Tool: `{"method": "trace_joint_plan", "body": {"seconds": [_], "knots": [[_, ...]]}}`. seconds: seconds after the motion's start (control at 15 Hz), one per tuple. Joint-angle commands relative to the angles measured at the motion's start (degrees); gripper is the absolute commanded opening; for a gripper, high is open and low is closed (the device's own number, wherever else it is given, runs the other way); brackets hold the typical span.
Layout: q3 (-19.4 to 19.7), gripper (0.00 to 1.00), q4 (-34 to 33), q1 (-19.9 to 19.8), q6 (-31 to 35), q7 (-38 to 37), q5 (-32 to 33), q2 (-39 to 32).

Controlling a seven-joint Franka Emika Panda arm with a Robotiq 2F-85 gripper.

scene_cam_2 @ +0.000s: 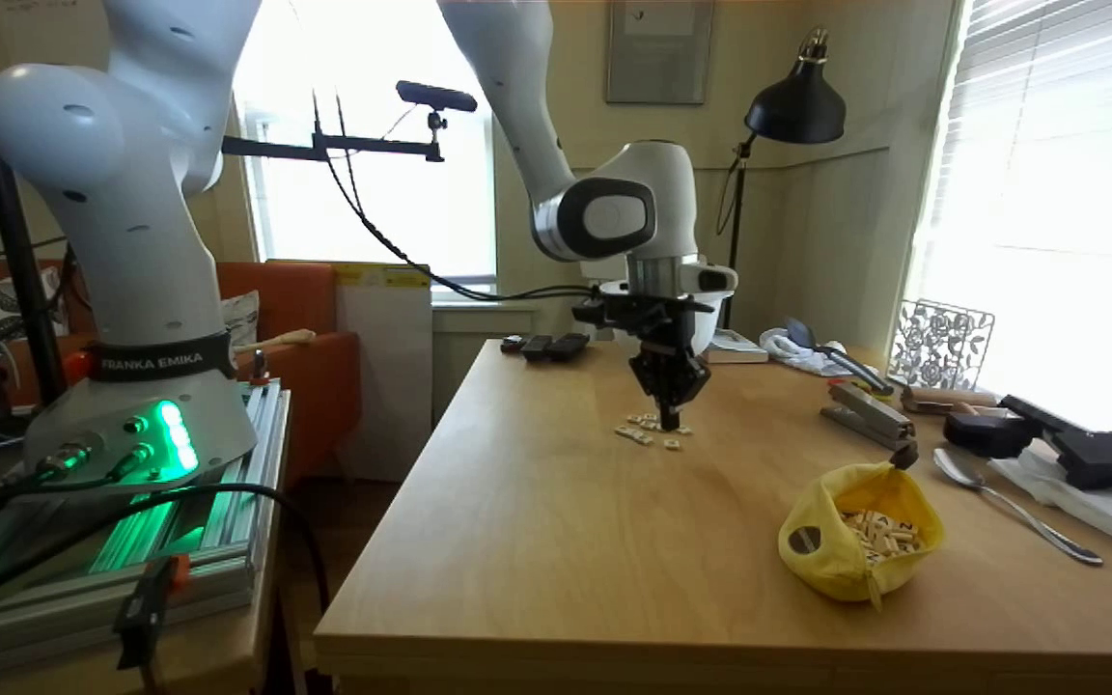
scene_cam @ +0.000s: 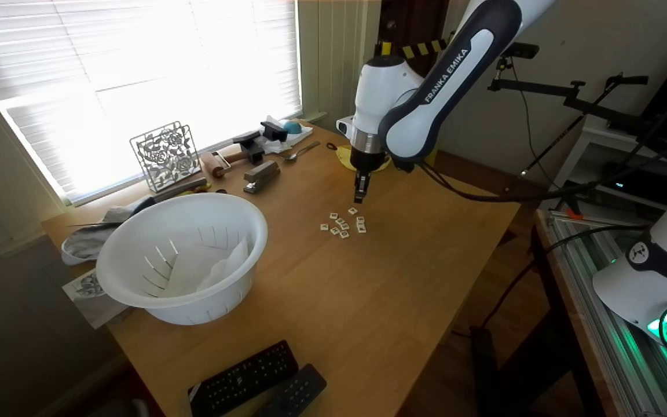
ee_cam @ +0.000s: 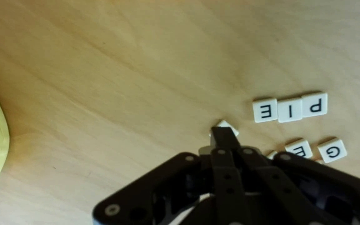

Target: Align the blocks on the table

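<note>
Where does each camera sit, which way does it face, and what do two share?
An exterior view: high, by the remotes, facing down along the table; arm, gripper and base show.
An exterior view: lower, by the yellow pouch, facing along the table; same parts show.
Wrist view: beside the gripper, facing down at the blocks; the gripper itself shows.
Both exterior views share arm, base, gripper, table and blocks.

Square whitish blocks bore black lettering; the flat light-brown wooden table showed streaky grain; the rounded cloth pouch was yellow.
</note>
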State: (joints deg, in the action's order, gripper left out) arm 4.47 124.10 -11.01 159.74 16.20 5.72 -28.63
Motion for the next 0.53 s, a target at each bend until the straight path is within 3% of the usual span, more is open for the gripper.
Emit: {"method": "trace_joint_plan", "body": {"seconds": [0.0,0.47], "knots": [[-1.19,0.00,-2.54,-1.51,1.55,0.79,-0.50,-3.10],[-2.24,0.00,-5.03,-2.34,1.28,0.87,-0.67,-6.23]]}}
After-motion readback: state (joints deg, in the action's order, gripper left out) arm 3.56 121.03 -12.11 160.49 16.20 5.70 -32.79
